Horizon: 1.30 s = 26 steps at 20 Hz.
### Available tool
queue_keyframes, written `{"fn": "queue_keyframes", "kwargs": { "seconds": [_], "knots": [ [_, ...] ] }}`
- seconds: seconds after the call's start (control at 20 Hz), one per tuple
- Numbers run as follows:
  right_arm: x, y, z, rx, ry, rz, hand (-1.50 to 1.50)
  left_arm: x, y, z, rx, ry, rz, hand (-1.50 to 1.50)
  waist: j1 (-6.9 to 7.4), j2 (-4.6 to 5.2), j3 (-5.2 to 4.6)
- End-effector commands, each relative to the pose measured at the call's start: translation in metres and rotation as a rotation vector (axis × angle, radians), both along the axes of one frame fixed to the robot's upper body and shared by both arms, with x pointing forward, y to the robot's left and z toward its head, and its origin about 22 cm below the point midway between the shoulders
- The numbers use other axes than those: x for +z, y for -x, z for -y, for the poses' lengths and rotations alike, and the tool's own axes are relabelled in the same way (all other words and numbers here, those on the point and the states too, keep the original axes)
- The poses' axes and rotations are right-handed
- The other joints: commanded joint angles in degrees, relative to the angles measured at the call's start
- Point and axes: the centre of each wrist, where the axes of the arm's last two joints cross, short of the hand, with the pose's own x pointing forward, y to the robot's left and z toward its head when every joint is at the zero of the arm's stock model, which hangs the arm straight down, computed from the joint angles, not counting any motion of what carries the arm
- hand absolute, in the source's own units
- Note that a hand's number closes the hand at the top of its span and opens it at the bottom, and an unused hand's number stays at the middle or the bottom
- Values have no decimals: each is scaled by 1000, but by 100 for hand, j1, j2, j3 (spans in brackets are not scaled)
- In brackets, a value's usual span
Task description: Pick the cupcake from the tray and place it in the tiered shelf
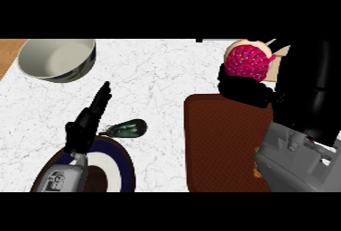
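The cupcake [248,61], with pink frosting and a pale wrapper, is held up beyond the far end of the brown tray [223,144]. My right hand [248,90] is curled round its base from below and hides the lower part. The grey right forearm comes in from the lower right. Directly right of the cupcake stands the dark tiered shelf [323,85], with a light panel showing beside the frosting. My left hand [85,124] rests open at the left, fingers straight and pointing away, above a plate.
A large white bowl [57,58] stands at the far left corner. A dark-blue-rimmed plate [120,160] lies under my left wrist, with a dark green vegetable [128,128] just beside it. White marble counter [160,81] spreads between bowl and tray.
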Motion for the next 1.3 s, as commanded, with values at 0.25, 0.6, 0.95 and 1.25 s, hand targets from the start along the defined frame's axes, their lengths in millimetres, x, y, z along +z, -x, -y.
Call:
{"fn": "queue_keyframes", "kwargs": {
  "seconds": [0.25,0.6,0.95,1.25],
  "knots": [
    [48,-20,32,-161,9,-23,150,4,5,5,3,-3,15,0,8,4,3],
    [82,-44,45,-230,38,47,150,6,-5,-14,4,-7,8,0,26,11,1],
    [71,-76,84,-234,114,57,150,10,-1,7,-20,-9,-4,0,39,23,4],
    [58,-107,99,-251,186,86,150,-6,1,-8,-11,5,4,0,61,32,3]
  ]
}}
